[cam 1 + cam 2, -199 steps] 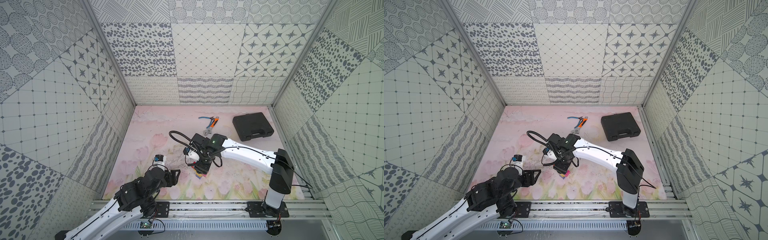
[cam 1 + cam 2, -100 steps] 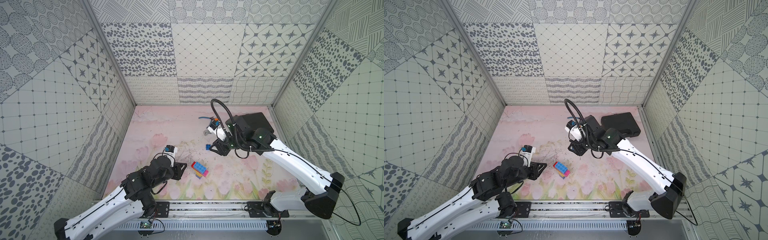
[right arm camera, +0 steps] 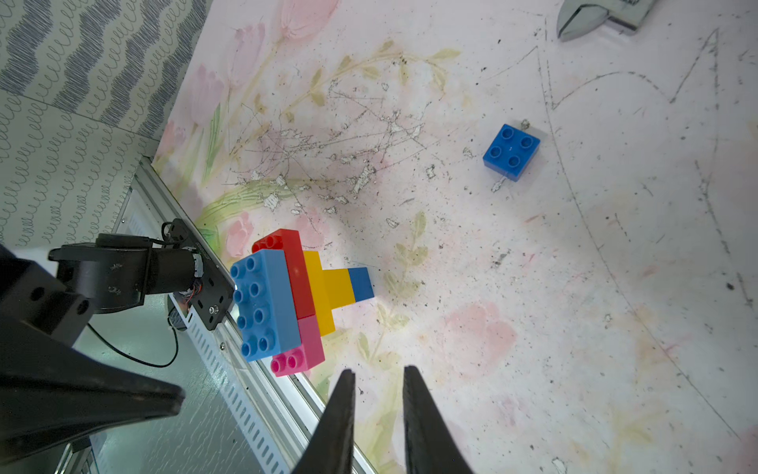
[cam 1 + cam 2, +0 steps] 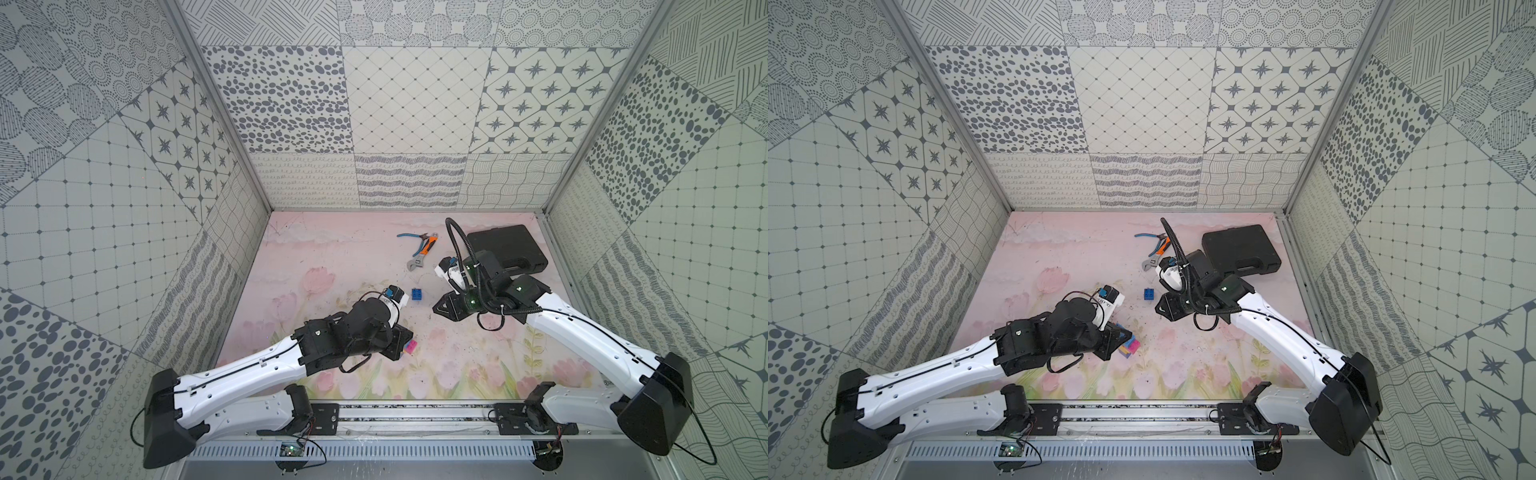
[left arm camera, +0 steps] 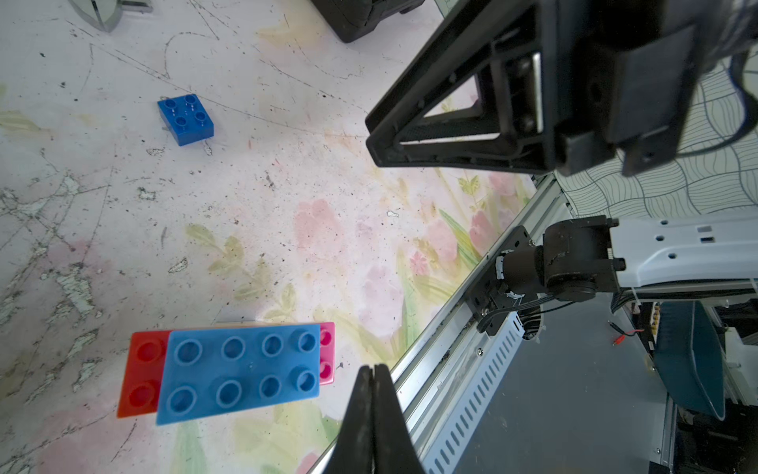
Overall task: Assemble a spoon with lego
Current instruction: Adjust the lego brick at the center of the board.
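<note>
Spoon: glossy, studded plastic, blocky T shape.

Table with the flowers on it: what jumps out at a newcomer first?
The bright brick stack stands out first: red, yellow, blue and pink, upright near the front edge of the table, just beside the shut left hand. Next, a lone blue brick sits mid-table, and a black case lies at the back right, with pliers and a wrench beside it.
</note>
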